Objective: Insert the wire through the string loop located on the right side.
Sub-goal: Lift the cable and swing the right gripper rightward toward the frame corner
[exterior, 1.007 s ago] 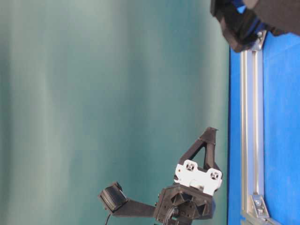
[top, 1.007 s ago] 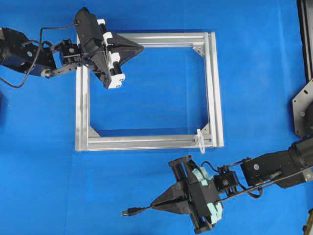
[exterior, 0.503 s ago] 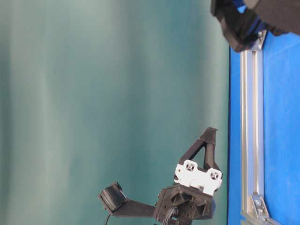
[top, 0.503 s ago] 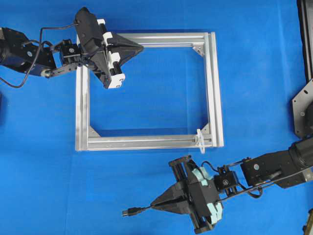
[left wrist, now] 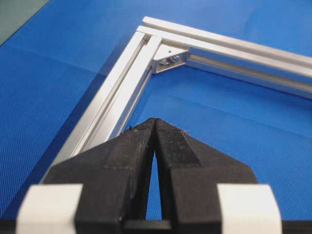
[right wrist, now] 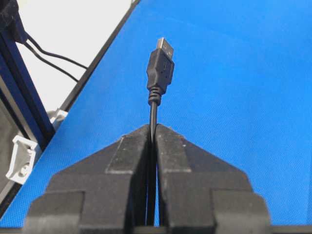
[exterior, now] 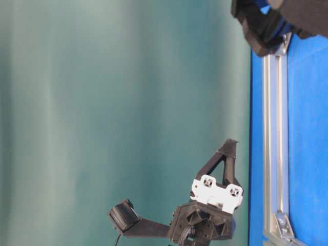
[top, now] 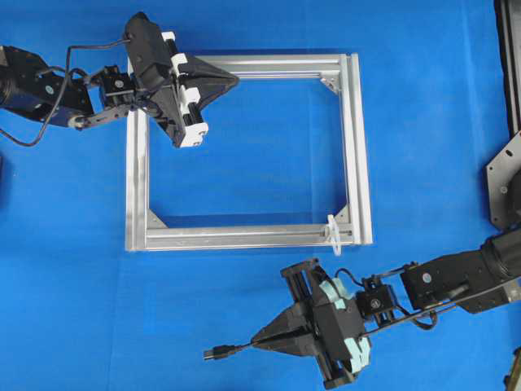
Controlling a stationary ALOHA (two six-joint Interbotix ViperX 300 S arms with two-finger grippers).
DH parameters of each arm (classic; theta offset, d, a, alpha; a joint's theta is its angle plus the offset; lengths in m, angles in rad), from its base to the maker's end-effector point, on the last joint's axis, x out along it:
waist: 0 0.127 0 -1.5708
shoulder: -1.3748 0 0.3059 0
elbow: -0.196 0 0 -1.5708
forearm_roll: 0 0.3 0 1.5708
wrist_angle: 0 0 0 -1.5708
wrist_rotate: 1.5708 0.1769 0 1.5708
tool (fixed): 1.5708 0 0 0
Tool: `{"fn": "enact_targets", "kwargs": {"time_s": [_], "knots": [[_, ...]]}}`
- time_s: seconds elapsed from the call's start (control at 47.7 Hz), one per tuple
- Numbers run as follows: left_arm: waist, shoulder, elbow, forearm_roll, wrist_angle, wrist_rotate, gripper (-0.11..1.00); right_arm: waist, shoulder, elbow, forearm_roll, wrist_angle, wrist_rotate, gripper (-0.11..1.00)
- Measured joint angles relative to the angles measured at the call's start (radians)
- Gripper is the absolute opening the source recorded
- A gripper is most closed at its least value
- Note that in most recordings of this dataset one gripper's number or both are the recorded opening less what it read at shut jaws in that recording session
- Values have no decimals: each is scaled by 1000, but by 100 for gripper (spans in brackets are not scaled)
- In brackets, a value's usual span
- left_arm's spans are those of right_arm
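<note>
The wire vanishes between the right gripper's closed fingers, its far length hidden beneath the arm, and the string loop is too small to show its opening.

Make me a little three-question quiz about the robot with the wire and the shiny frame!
1. True or false: the right tool is shut on the wire.
2. Multiple choice: the string loop sits on the silver frame at which corner in the overhead view? A upper left, B lower right, C upper right.
3. Fill in: the left tool holds ____.

Key: 1 true. 2 B. 3 nothing.
</note>
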Motion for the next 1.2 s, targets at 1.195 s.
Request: {"fn": "enact_targets", "kwargs": {"time_s": [1.195], "knots": [[0, 0, -2, 0, 2, -8, 0, 63, -238, 376, 120, -9, 8, -3]]}}
